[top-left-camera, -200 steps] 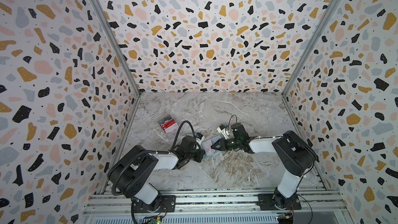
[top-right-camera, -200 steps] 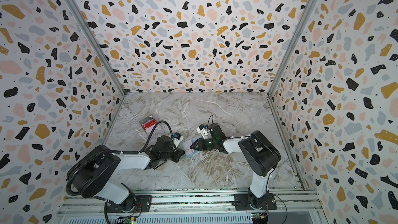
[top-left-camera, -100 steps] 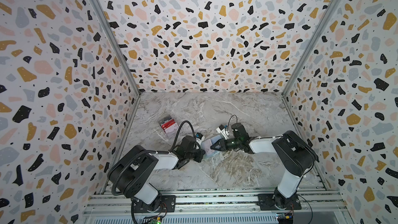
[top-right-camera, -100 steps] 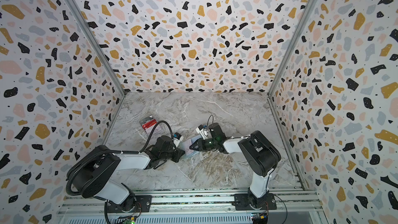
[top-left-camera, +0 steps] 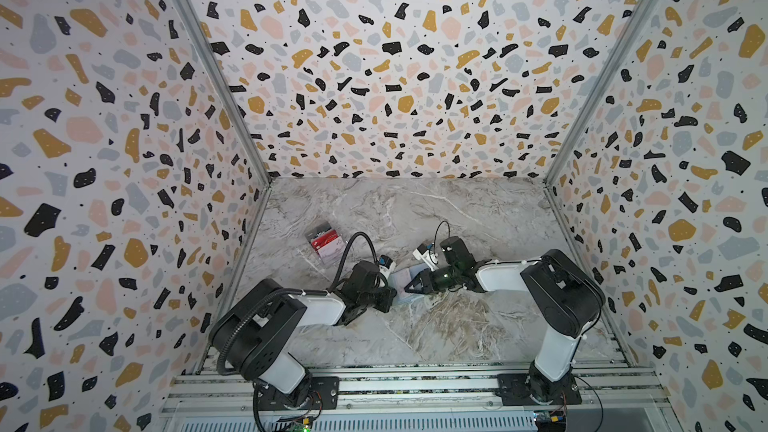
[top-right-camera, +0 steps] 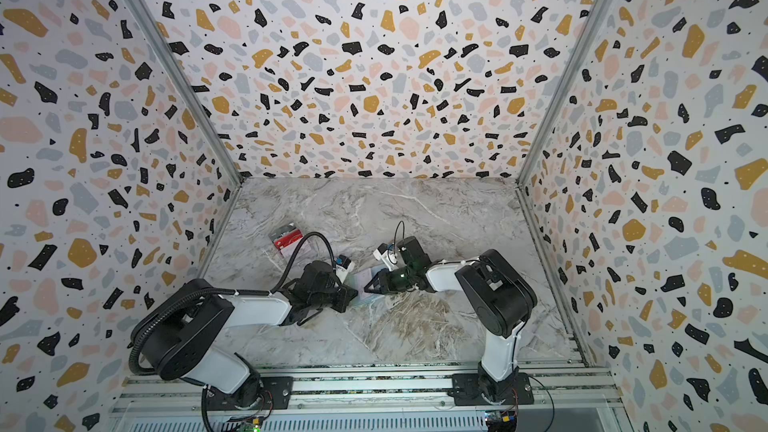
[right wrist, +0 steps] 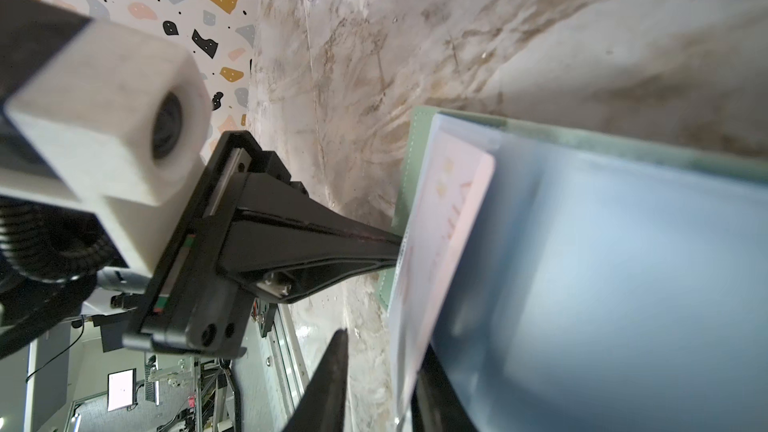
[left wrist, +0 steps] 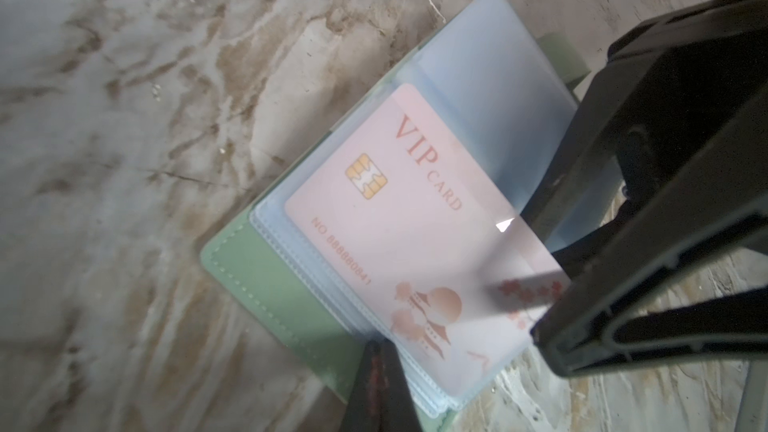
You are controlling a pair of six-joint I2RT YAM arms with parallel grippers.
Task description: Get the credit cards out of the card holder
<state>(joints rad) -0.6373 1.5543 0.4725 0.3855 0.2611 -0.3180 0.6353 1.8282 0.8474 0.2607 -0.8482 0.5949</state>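
The right gripper point(right wrist: 380, 342) has its jaws part-way apart, straddling the raised edge of a clear sleeve point(right wrist: 602, 284). One finger point(right wrist: 330, 384) stands clear of the plastic, so I judge nothing is gripped yet. The left gripper point(left wrist: 376, 357), reaching in from the left, is closed to a point with nothing between its jaws. Its tip presses down on the near-left edge of the card holder point(left wrist: 249, 280). The holder lies open at mid-table on the marble table point(top-left-camera: 457, 326), between the two grippers. The white-pink card point(left wrist: 395, 222) shows through a sleeve, and the dark grey card lies in the clear tray at back left. Whether the card's edge pokes out of its pocket I cannot tell. To do this well, the right jaws should close on the card itself, not on film alone, then draw it out along the pocket's opening while the left tip pins the cover. A pinch that catches film would likely drag the whole holder.
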